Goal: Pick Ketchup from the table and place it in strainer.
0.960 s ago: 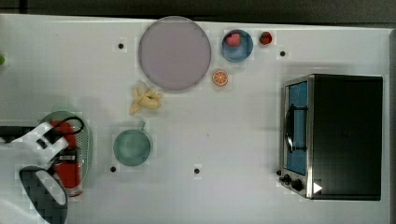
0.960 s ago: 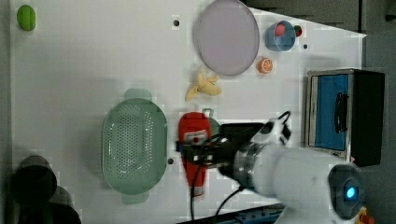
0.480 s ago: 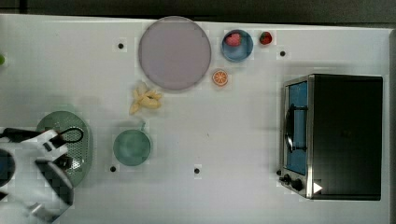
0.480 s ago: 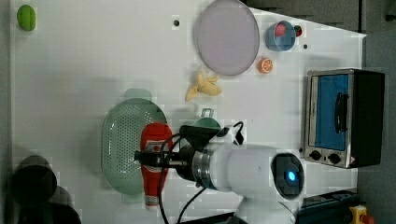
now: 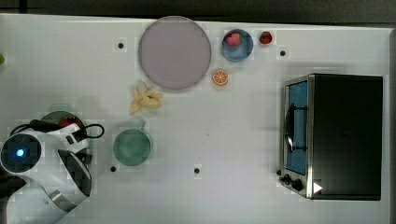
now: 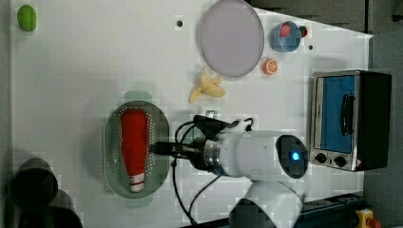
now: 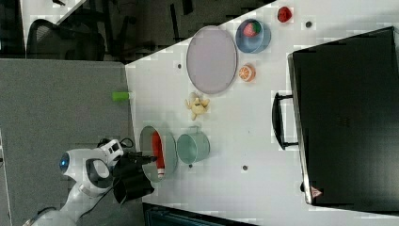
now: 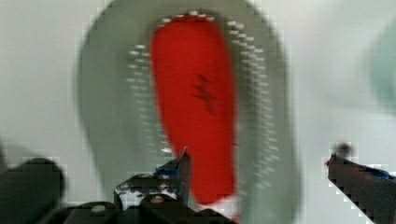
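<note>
The ketchup bottle (image 6: 134, 147) lies flat inside the strainer (image 6: 110, 156), in the lower left of the left view, its fat end toward the top of the frame and its white tip toward the bottom. In the wrist view the bottle (image 8: 196, 107) runs down the middle of the perforated floor (image 8: 261, 116), with rim showing on both long sides — so the drop looks done, and the step in hand is judged to be the retreat.

The gripper (image 8: 257, 170) has its jaws spread wide and holds nothing; one finger (image 8: 180, 170) overlaps the bottle's narrow end in the picture, while the other sits well off to the side, clear of the rim. In the left view the gripper's dark front end (image 6: 164, 148) reaches over the strainer's right-hand wall.

To finish cleanly, the arm should rise straight up before moving sideways — a sideways sweep at this height could catch the strainer's wall or nudge the bottle, which is round and may roll. The green cup (image 5: 132, 147) stands near the strainer in the top view's lower left, so any sideways travel should wait until the fingers are above its rim and handle.
</note>
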